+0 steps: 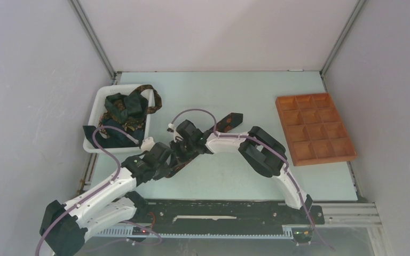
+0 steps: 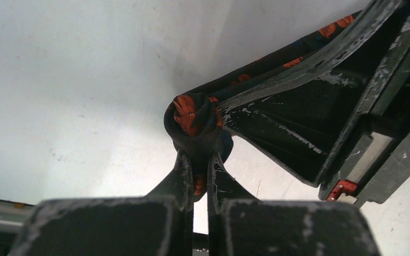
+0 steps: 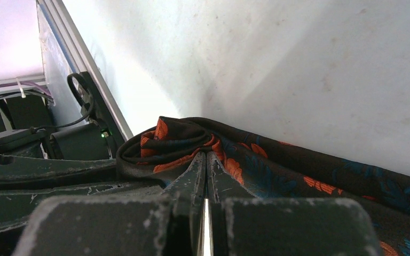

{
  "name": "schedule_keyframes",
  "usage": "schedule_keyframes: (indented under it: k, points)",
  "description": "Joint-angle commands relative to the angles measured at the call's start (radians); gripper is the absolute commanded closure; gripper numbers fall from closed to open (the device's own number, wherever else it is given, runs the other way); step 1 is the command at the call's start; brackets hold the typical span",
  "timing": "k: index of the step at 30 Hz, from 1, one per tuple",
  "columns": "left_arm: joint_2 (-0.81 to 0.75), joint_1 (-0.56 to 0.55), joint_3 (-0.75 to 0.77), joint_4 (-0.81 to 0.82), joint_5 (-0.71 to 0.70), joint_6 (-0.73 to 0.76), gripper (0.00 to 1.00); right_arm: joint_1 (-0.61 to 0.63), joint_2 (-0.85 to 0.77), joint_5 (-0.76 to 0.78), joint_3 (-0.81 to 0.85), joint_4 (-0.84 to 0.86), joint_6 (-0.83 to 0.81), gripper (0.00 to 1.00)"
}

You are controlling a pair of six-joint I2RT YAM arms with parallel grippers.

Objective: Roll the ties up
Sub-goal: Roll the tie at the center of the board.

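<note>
1. Left wrist view puts the tie (image 2: 195, 118) at mid-table, one end wound into a small, tight coil. The left gripper (image 2: 197, 162) has both fingers pinched on the fabric just beneath that coil.
2. In the right wrist view, the right gripper (image 3: 205, 160) is clamped on a fold of the same tie, close beside the coil. The rest of the strip runs off flat across the table.
3. From above, you can see the two grippers meeting between the white bin (image 1: 97, 98), which holds more ties (image 1: 121, 109), and the compartment tray (image 1: 315, 128).
4. Expect the fabric to be light, soft and limp, and probably slick. It will not hold a shape by itself, so the coil will likely loosen if both grips let go together.
5. Take your hold on the coil itself, across its width, rather than on the free tail. Put slight tension on the flat strip so each turn stacks evenly.
</note>
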Motion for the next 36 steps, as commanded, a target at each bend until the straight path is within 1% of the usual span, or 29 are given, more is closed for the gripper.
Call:
schedule_keyframes:
  k: [1, 8, 18, 30, 36]
  points:
    - [0.037, 0.002, 0.083, 0.029, -0.019, 0.037, 1.00, 0.060, 0.026, -0.060, 0.025, 0.035, 0.039, 0.99]
    - [0.151, 0.002, 0.162, -0.030, -0.045, 0.080, 1.00, 0.067, 0.023, -0.080, 0.021, 0.053, 0.056, 1.00]
    - [0.299, 0.003, 0.220, -0.032, -0.043, 0.124, 1.00, 0.048, -0.007, -0.062, -0.005, 0.037, 0.030, 1.00]
    - [0.409, 0.009, 0.282, -0.036, -0.051, 0.162, 1.00, 0.006, -0.046, -0.019, -0.049, -0.011, 0.011, 0.99]
    - [0.466, 0.013, 0.289, -0.027, -0.038, 0.180, 1.00, -0.035, -0.086, -0.018, -0.093, -0.015, 0.016, 0.97]
